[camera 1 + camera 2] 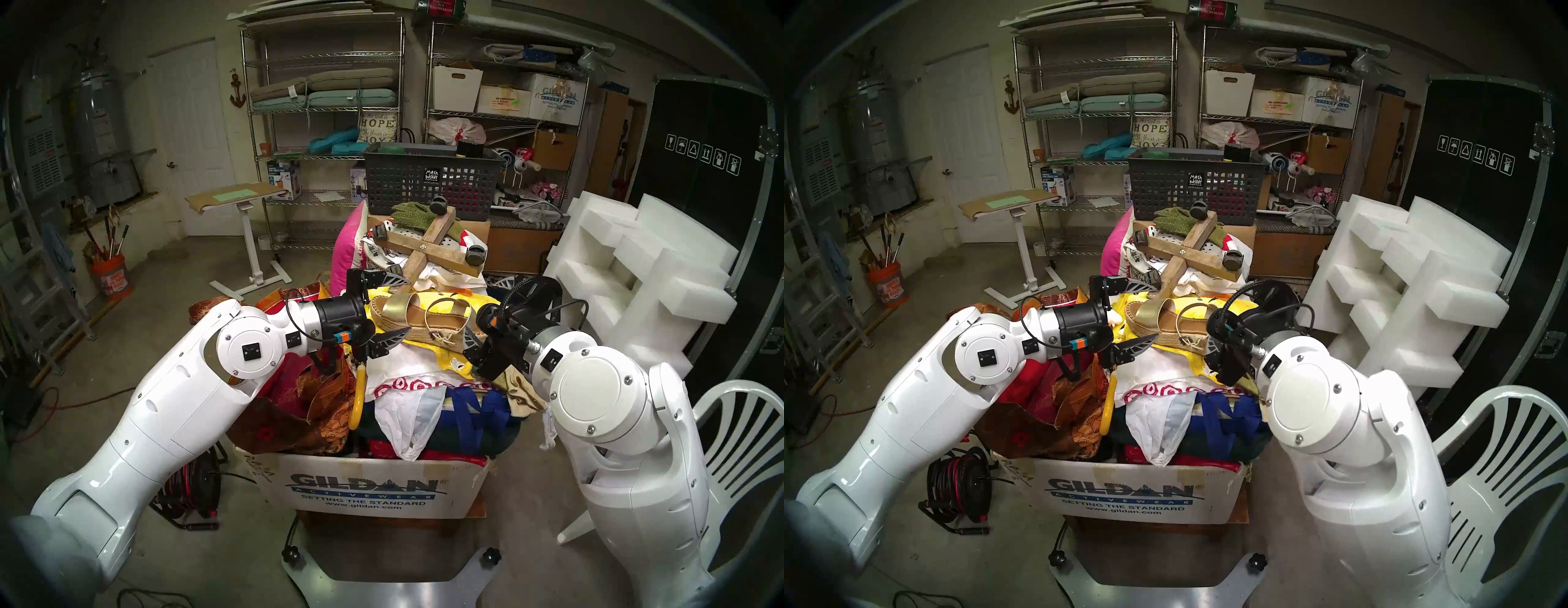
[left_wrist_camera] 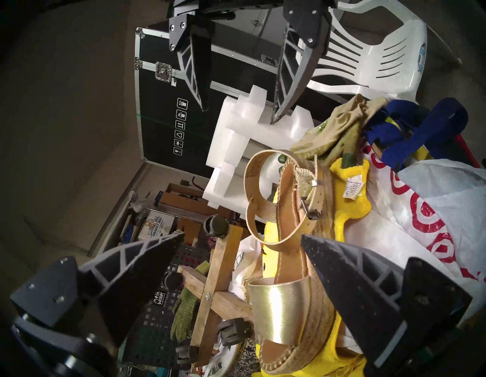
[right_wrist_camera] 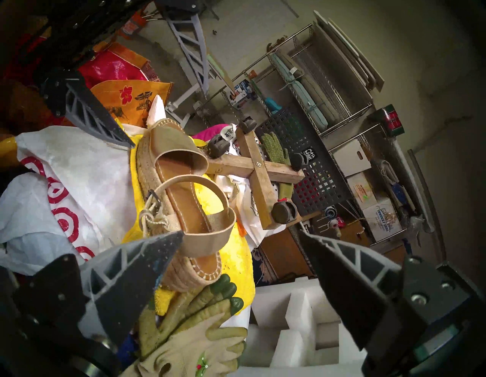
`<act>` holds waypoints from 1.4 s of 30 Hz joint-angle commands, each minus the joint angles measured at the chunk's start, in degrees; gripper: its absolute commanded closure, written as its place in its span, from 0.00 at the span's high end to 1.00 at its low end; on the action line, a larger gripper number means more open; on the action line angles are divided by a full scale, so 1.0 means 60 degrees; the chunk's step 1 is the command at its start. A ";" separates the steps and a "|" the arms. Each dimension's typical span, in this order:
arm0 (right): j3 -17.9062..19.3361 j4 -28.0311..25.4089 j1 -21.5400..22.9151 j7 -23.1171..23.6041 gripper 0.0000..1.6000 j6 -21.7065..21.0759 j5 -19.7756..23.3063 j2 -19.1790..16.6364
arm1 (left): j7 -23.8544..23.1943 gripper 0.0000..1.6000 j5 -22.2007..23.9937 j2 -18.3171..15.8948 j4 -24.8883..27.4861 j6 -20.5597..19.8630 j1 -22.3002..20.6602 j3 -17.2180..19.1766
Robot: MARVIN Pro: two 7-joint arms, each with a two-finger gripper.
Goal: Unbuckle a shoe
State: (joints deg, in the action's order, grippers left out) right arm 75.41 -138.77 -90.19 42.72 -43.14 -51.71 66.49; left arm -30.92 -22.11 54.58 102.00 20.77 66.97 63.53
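Observation:
The shoe (image 1: 424,318) is a tan rope-soled wedge sandal with a gold toe band. It sits upright on a yellow towel (image 1: 456,358) atop a heap of bags. Its thin ankle strap forms a loop, with the small buckle (image 2: 311,210) fastened on the side. My left gripper (image 1: 409,305) is open with its fingers straddling the toe end, and the toe band (image 2: 276,310) sits between them. My right gripper (image 3: 240,234) is open at the heel end, one finger (image 3: 147,260) close beside the heel strap. Neither gripper holds anything.
A wooden cross on caster wheels (image 1: 428,250) leans just behind the shoe, before a grey mesh basket (image 1: 428,178). Pale green-fingered gloves (image 3: 200,316) lie under my right gripper. A Gildan box (image 1: 369,488) holds the heap. White foam blocks (image 1: 636,263) and a plastic chair (image 1: 742,446) stand on the right.

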 commanded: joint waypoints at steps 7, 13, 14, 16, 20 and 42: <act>-0.0162 -0.0204 0.0001 -0.0009 1.00 0.0058 0.0008 0.0060 | 0.0109 1.00 -0.0112 0.0187 -0.0003 0.0220 -0.0177 -0.0044; -0.0219 -0.0204 -0.0136 0.0015 1.00 0.0073 0.0063 0.0097 | 0.0029 1.00 -0.0266 0.0315 -0.0264 0.0357 -0.0313 -0.0261; -0.0225 -0.0204 -0.0171 0.0013 1.00 0.0075 0.0072 0.0102 | 0.0030 1.00 -0.0277 0.0325 -0.0339 0.0380 -0.0335 -0.0279; -0.0234 -0.0204 -0.0235 0.0050 1.00 0.0073 0.0103 0.0078 | 0.0025 1.00 -0.0303 0.0322 -0.0445 0.0426 -0.0378 -0.0314; -0.0336 -0.0204 -0.0378 0.0068 0.94 0.0103 0.0153 0.0037 | 0.0047 1.00 -0.0290 0.0355 -0.0583 0.0524 -0.0440 -0.0349; -0.0947 0.0566 0.0038 0.0178 0.48 0.0206 0.0258 0.0141 | -0.0034 0.86 -0.0357 0.0807 -0.1208 0.0689 -0.0742 -0.0831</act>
State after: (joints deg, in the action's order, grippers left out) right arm 70.45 -135.88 -92.04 43.11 -42.03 -49.93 67.04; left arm -31.75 -23.95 58.69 94.42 25.05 63.70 58.01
